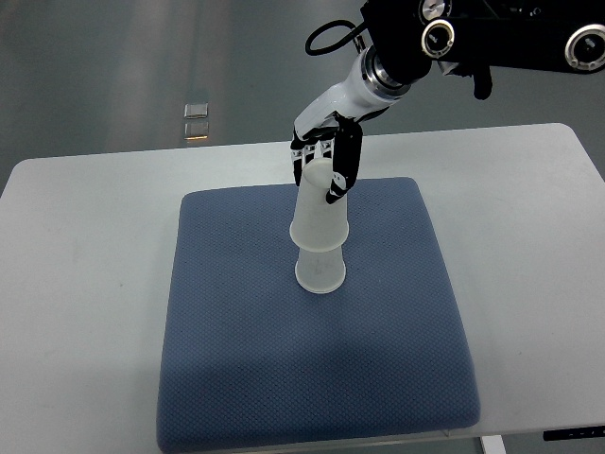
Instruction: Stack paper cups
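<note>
The right hand (326,161) reaches in from the upper right, its arm running back toward the dark machinery at the top edge of the view. Its black and white fingers (344,168) are clamped around the base of the upper paper cup (319,208), which is turned upside down, rim downward. That cup sits over a lower paper cup (319,270), also inverted, so that the 2 form a stack; only the bottom band of the lower one shows below the upper cup's rim. The stack stands upright near the middle of a blue cushion (246,359), slightly toward its far side. The cushion lies flat on the white surface (85,284), which reaches beyond it to the left and right. 2 small shiny objects (196,120) lie on the grey floor beyond the surface's far edge.
</note>
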`<control>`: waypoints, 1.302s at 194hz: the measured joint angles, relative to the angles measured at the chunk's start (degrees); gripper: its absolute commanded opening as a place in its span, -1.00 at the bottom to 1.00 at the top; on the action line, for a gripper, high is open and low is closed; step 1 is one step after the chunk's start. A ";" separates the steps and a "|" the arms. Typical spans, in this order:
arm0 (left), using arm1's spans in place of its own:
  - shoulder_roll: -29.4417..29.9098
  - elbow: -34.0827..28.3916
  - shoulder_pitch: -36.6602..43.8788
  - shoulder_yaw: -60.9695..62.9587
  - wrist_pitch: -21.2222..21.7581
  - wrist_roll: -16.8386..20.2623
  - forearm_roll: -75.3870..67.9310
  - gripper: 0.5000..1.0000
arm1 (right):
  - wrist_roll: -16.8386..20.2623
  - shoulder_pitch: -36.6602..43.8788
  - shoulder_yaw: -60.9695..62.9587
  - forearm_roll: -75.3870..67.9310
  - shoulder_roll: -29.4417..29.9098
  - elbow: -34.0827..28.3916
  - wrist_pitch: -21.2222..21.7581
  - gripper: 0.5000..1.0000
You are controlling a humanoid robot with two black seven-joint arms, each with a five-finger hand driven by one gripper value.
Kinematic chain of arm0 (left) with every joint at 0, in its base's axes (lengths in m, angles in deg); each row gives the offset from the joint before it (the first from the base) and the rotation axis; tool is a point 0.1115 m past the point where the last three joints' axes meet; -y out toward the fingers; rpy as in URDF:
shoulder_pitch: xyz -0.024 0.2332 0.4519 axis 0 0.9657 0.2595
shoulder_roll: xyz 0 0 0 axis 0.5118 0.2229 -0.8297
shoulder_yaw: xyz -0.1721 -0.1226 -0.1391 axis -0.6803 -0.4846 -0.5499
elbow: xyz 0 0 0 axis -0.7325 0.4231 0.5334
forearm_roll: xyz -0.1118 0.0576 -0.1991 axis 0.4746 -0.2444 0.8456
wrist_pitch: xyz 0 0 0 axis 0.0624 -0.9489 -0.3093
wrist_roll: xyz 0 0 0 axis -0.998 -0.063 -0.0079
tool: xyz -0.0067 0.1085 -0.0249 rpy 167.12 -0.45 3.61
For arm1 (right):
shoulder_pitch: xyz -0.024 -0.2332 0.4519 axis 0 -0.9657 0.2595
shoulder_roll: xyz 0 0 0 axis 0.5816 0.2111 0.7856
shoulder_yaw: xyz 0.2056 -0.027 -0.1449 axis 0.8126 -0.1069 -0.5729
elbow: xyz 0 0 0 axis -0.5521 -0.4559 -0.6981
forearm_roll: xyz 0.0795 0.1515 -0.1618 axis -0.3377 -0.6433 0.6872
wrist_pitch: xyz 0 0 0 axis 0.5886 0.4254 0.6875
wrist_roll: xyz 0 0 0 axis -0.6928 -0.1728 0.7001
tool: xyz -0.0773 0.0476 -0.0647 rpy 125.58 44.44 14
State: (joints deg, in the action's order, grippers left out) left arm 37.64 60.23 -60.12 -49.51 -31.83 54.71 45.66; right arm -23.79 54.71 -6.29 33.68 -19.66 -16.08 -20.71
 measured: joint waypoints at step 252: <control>0.00 -0.13 0.03 -0.06 0.00 0.00 0.00 1.00 | -0.08 -2.60 -0.39 0.67 3.19 1.31 -2.20 0.43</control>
State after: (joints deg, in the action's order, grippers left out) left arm 37.64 60.10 -60.09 -49.57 -31.83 54.71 45.66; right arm -23.87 52.11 -6.68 34.34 -16.47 -14.76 -22.91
